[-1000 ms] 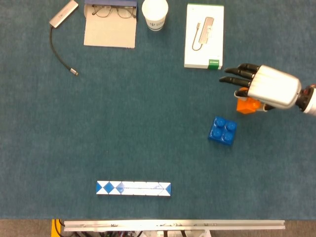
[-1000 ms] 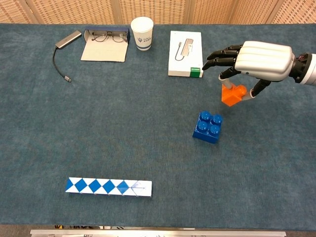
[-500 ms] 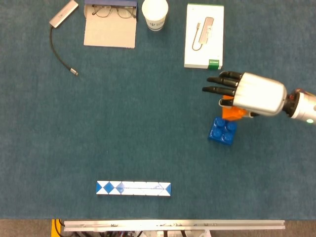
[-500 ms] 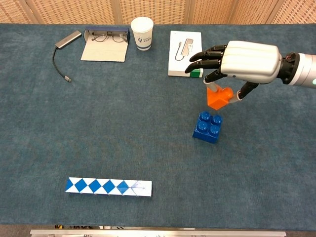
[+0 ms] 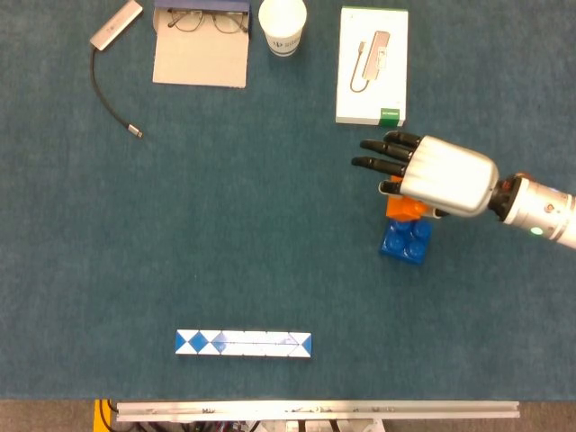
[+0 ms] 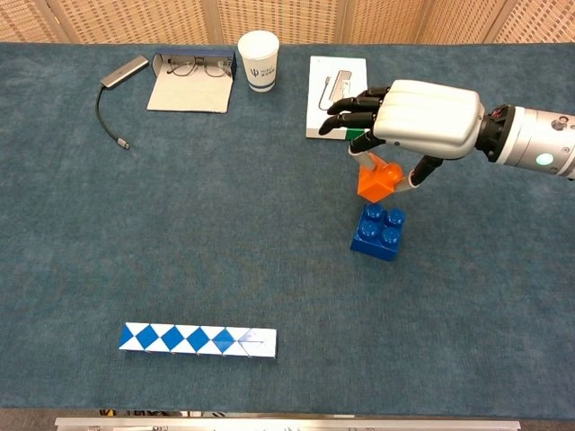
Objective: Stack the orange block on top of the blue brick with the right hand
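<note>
My right hand pinches the orange block from above and holds it in the air, tilted. The block hangs just above the blue brick, slightly to its left and rear, with a small gap showing in the chest view. In the head view the hand covers most of the block. The blue brick sits studs-up on the blue cloth. My left hand appears in neither view.
A white box lies just behind the right hand. Along the far edge stand a paper cup, a glasses case and a grey adapter with cable. A blue-and-white patterned bar lies near the front.
My right hand has carried the orange block leftward and toward the blue brick, from right of it to just above it.
</note>
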`<control>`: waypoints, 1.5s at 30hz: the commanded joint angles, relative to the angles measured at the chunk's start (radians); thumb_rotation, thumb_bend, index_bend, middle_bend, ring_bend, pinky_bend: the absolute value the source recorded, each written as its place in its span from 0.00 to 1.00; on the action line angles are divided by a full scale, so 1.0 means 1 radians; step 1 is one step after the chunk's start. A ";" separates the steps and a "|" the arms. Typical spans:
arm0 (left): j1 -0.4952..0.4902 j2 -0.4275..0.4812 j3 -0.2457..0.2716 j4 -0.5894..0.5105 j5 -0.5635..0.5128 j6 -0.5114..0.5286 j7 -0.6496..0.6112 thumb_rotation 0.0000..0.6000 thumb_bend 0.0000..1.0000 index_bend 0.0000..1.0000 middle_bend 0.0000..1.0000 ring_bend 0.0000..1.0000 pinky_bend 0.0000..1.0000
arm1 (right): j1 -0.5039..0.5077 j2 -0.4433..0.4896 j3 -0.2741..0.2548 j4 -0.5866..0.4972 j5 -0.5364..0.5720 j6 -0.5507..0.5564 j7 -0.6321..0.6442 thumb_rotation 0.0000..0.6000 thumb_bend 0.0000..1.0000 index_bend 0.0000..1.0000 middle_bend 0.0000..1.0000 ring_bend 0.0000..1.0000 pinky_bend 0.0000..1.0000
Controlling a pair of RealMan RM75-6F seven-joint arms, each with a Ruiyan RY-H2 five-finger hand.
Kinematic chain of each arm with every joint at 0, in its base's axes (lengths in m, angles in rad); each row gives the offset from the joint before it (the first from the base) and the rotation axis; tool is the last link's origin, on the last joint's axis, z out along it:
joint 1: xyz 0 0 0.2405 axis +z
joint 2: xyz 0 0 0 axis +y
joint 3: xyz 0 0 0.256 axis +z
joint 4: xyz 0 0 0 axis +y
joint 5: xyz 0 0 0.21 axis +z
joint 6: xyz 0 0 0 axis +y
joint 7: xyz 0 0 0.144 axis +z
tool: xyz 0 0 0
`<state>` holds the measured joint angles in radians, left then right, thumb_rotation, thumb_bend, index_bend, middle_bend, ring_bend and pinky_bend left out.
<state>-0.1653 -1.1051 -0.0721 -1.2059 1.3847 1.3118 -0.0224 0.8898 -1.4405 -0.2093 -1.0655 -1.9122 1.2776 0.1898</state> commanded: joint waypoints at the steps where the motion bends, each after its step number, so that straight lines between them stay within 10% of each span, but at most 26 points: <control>1: 0.003 -0.002 0.003 0.009 0.005 0.005 -0.011 1.00 0.21 0.37 0.37 0.33 0.52 | 0.023 0.047 0.016 -0.090 0.024 -0.078 -0.046 1.00 0.20 0.70 0.20 0.11 0.24; 16: 0.020 -0.010 0.005 0.035 0.006 0.027 -0.039 1.00 0.21 0.37 0.37 0.33 0.52 | 0.088 0.167 0.039 -0.318 0.069 -0.285 -0.084 1.00 0.20 0.70 0.20 0.11 0.24; 45: 0.033 -0.012 0.005 0.039 0.010 0.044 -0.044 1.00 0.21 0.37 0.37 0.33 0.52 | 0.090 0.136 0.044 -0.327 0.035 -0.338 -0.096 1.00 0.20 0.70 0.20 0.11 0.24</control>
<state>-0.1321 -1.1170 -0.0671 -1.1673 1.3947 1.3559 -0.0662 0.9799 -1.3044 -0.1648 -1.3930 -1.8775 0.9402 0.0937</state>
